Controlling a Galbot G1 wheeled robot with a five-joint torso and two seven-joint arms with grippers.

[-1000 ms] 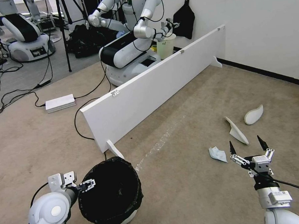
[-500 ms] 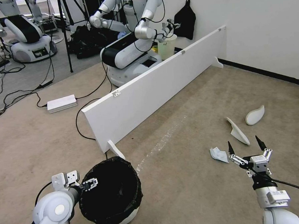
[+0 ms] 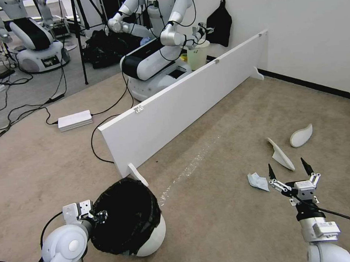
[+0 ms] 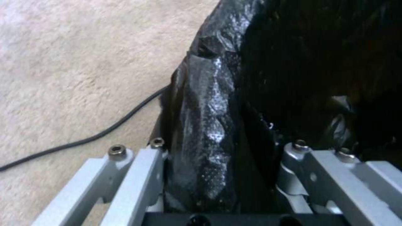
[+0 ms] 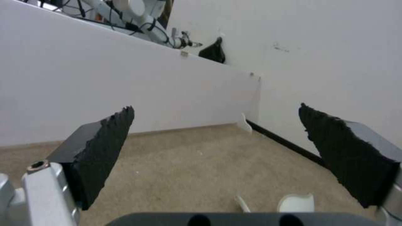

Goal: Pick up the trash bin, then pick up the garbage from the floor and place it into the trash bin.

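Note:
The trash bin, round and white with a crinkled black bag, is tilted at the lower left, its white body showing on the right. My left gripper is shut on its near rim; the left wrist view shows the bag-covered rim clamped between the fingers. My right gripper stands open above the carpet at the lower right, nothing between its black pads. Garbage lies near it: a crumpled paper just to its left and two white slippers beyond it.
A long white board stands on edge across the carpet, with another robot and a cream bucket behind it. A white power box and black cables lie at left. The wall bounds the right side.
The bin has tipped in my left gripper's hold, its white body swinging out to the right. The head view has shifted slightly. The right gripper stays open.

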